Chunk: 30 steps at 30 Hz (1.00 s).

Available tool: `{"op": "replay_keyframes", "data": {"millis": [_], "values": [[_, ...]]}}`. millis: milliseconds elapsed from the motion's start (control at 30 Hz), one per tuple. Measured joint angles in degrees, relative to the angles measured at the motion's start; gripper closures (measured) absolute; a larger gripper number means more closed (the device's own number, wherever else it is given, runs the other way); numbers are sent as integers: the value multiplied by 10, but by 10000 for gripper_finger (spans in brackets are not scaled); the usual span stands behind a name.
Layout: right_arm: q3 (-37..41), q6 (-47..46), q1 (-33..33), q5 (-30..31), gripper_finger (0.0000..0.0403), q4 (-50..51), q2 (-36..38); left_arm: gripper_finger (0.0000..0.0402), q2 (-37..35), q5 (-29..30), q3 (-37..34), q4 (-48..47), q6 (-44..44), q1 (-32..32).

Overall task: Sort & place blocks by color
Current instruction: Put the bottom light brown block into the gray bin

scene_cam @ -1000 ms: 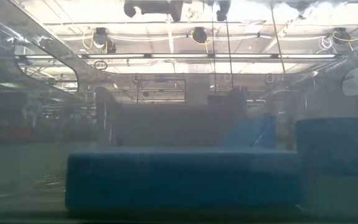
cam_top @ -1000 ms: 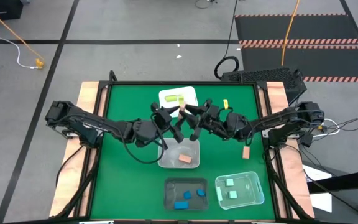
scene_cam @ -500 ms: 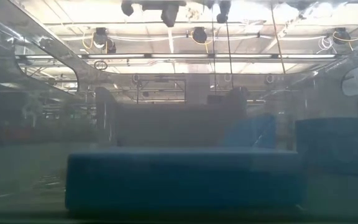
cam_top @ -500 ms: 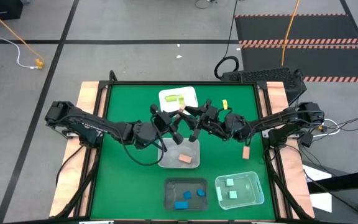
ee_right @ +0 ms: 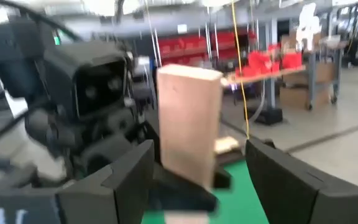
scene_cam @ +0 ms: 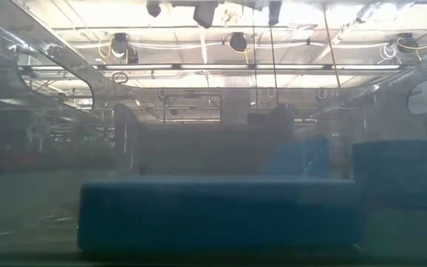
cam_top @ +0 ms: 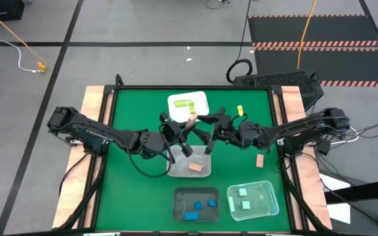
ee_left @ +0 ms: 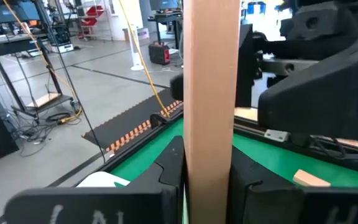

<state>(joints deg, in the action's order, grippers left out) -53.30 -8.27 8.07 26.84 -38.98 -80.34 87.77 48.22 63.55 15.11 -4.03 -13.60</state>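
Both arms are meeting mid-table, right over the far edge of the clear tub that's holding one salmon-tan block. The left gripper is pinching a salmon-tan bar between its fingers; in its wrist view the bar is standing straight up in the jaws. The right gripper is sitting just opposite with its fingers spread wide on either side of the same bar, not touching it as far as I can tell, though that view is pretty blurry.

The rest of the blocks are lying like this: two yellow bars are resting in the white tub at the far side, and another salmon-tan block is lying on the mat under the right arm. Blue blocks are sitting in the dark tub at the near edge, mint green blocks in the clear tub beside it.

The low view is showing three blue blocks through hazy plastic.
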Motion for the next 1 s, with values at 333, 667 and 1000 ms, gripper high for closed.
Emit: {"op": "replay_keyframes", "data": {"millis": [333,667,1000], "values": [[0,-135,20,0,171,316,159,346,-7,2,0,64,19,0],[0,-378,58,-58,186,606,210,346,-25,-45,0,116,34,-22],[0,-530,86,-246,188,907,210,346,-27,-144,0,59,-94,-52]]}}
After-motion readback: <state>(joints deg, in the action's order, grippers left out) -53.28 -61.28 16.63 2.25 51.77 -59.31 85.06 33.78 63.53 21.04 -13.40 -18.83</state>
